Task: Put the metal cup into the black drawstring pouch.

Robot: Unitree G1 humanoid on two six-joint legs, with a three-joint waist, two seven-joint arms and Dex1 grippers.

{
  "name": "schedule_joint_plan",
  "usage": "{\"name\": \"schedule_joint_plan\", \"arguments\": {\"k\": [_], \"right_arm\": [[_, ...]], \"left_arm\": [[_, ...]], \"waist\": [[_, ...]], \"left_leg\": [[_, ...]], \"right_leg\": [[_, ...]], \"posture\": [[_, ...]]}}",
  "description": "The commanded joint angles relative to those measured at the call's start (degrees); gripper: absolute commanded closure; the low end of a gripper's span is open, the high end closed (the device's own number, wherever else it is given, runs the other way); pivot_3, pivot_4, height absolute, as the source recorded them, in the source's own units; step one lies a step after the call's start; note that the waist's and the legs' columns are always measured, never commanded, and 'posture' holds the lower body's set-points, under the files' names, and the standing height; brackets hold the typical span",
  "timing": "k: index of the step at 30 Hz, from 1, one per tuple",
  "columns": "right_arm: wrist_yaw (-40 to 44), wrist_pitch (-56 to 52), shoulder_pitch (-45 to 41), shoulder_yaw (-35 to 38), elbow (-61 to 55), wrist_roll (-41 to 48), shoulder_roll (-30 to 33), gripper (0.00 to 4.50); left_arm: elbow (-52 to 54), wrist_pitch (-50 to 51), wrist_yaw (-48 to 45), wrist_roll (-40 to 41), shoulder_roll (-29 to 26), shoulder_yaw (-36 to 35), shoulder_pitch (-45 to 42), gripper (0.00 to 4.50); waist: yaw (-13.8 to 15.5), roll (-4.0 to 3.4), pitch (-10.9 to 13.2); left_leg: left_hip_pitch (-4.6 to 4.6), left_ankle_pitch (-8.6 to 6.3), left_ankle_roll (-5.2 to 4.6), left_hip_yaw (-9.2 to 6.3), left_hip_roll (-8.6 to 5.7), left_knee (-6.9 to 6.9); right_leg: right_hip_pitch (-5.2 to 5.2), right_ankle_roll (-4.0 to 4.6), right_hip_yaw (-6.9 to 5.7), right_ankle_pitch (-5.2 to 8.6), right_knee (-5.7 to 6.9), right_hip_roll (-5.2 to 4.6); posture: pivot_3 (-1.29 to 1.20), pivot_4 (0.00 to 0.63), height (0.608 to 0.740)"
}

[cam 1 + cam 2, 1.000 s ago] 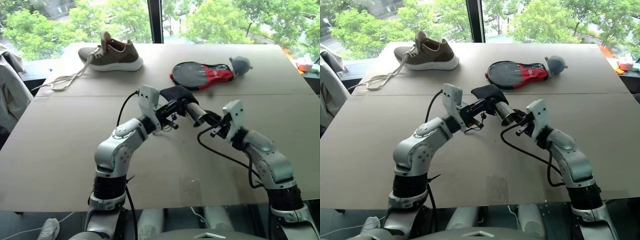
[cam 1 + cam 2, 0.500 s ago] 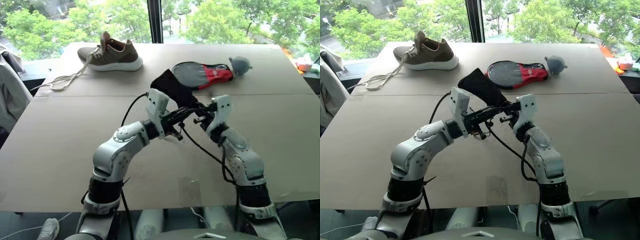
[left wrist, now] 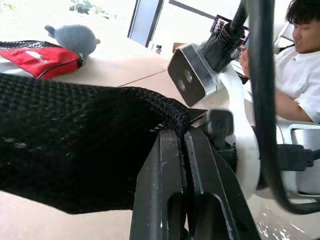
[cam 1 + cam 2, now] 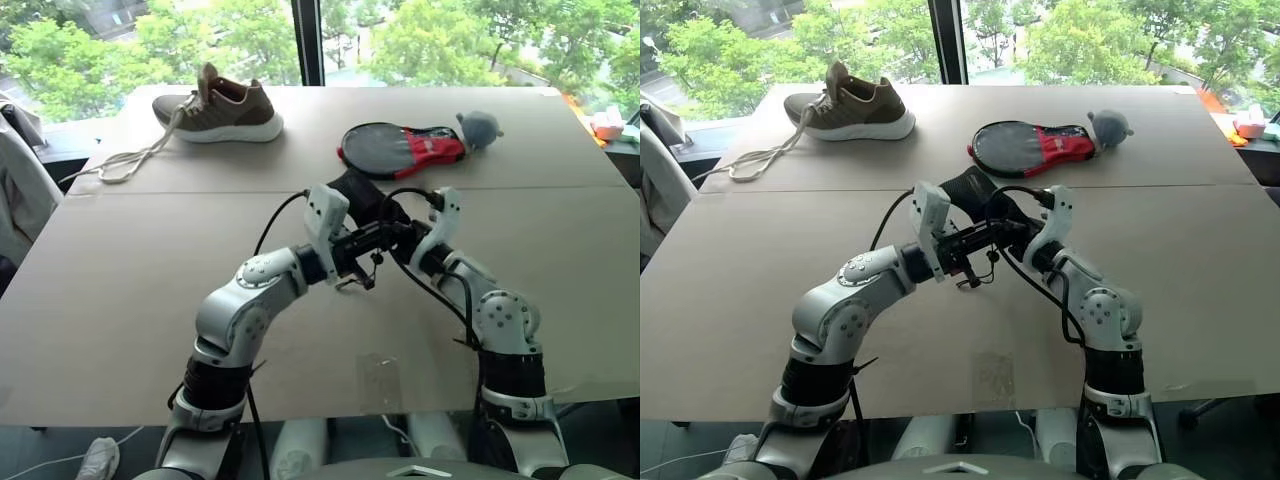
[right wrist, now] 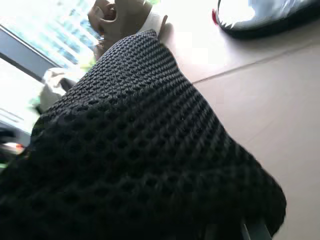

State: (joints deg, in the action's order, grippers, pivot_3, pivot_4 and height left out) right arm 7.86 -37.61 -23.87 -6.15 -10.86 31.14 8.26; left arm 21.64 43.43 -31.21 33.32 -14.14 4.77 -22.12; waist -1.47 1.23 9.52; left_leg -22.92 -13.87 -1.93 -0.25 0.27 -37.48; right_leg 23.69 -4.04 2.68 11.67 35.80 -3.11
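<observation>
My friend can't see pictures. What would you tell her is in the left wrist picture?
The left gripper pinches the edge of the black drawstring pouch between its shut black fingers. Behind lie a red and grey paddle case, a grey plush toy, and a seated person.

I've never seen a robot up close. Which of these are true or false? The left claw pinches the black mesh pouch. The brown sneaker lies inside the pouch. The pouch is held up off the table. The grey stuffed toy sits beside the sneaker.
1. The left claw pinches the black mesh drawstring pouch: true.
2. The brown sneaker lies inside it: false, it sits on the cardboard-covered table, far left.
3. The pouch is held off the table: true.
4. The grey stuffed toy sits beside the sneaker: false, it is by the red-and-grey oval paddle case.
</observation>
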Motion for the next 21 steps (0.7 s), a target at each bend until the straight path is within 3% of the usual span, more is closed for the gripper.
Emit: {"name": "schedule_joint_plan", "arguments": {"k": [1, 7, 13, 18, 21], "right_arm": [[5.75, 12.66, -0.35, -9.97, 0.53, -15.89, 7.16, 3.45], [10.68, 14.37, 1.29, -7.27, -1.24, -16.82, 9.91, 0.93], [16.11, 11.76, 2.36, -3.96, -6.63, -14.25, 14.22, 0.93], [20.05, 1.65, 4.02, 1.79, -13.3, -3.69, 15.89, 0.93], [20.77, -5.56, 5.58, 7.53, -16.28, 7.59, 14.84, 0.93]], "left_arm": [[-0.39, -0.63, 3.47, 1.94, 2.81, -3.35, -2.29, 4.5], [-6.13, -0.99, 11.26, -1.37, 4.82, -6.62, -4.96, 4.5], [-7.6, -2.74, 10.38, -3.58, 3.44, -4.74, -4.55, 4.5], [-8.75, -5.29, 9.78, -5.7, 3.39, -3.82, -4.71, 4.5], [-9.72, -4.87, 10.98, -4.76, 5.01, -4.95, -5.61, 4.5]], "waist": [[0.01, 0.04, -0.02], [-0.26, 0.07, -0.01], [-0.05, 0.08, -0.01], [0.5, 0.08, -0.01], [0.76, 0.09, 0.0]], "left_leg": [[-0.01, 0.0, 0.0, 0.02, -0.01, -0.01], [-0.03, 0.0, 0.0, -0.05, 0.02, 0.01], [-0.03, 0.0, 0.0, -0.13, 0.0, 0.01], [-0.02, 0.0, 0.0, -0.21, 0.02, 0.0], [-0.01, 0.0, 0.0, -0.2, 0.02, 0.0]], "right_leg": [[0.0, -0.01, 0.02, 0.0, -0.01, -0.02], [0.0, 0.01, 0.02, -0.01, 0.0, 0.02], [0.0, 0.0, 0.07, -0.02, -0.02, -0.01], [-0.01, 0.01, 0.07, -0.02, -0.01, 0.0], [-0.02, 0.01, 0.07, -0.02, -0.01, 0.0]], "posture": [[0.0, 0.15, 0.74], [0.0, 0.15, 0.74], [0.0, 0.15, 0.74], [0.0, 0.15, 0.74], [0.0, 0.15, 0.74]]}}
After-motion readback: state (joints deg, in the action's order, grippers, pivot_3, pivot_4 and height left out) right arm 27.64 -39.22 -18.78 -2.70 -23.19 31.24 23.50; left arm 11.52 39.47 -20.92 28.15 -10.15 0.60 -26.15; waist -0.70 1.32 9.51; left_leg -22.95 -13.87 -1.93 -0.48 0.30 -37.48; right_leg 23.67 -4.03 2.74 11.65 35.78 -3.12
